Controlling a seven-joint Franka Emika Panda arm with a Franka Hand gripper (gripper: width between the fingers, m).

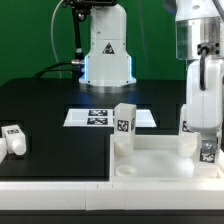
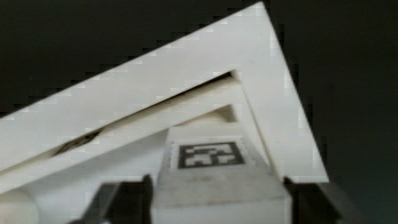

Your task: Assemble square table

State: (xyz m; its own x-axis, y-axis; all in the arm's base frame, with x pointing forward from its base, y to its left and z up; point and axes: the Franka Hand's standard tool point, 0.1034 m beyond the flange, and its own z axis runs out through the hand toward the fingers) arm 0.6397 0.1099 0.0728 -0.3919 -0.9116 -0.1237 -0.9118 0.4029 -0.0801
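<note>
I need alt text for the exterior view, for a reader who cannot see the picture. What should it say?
A robot arm's gripper holds a short white block leg with a black-and-white tag upright over the white plastic square tray-like top, at the exterior view's right. A second tagged leg stands on the top's far rim, a third lies on the black table, and the marker board lies behind.

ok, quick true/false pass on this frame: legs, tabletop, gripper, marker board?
1. The gripper is shut on a short white block leg with a tag. True.
2. The white plastic square tray-like tabletop lies at the exterior view's left. False: it lies at the exterior view's right.
3. A second white tagged leg stands upright at the tabletop's rim. True.
4. No leg lies away from the tabletop. False: a third white leg lies on the black table at the exterior view's left.
5. The flat white marker board lies in front of the robot base. True.
</note>
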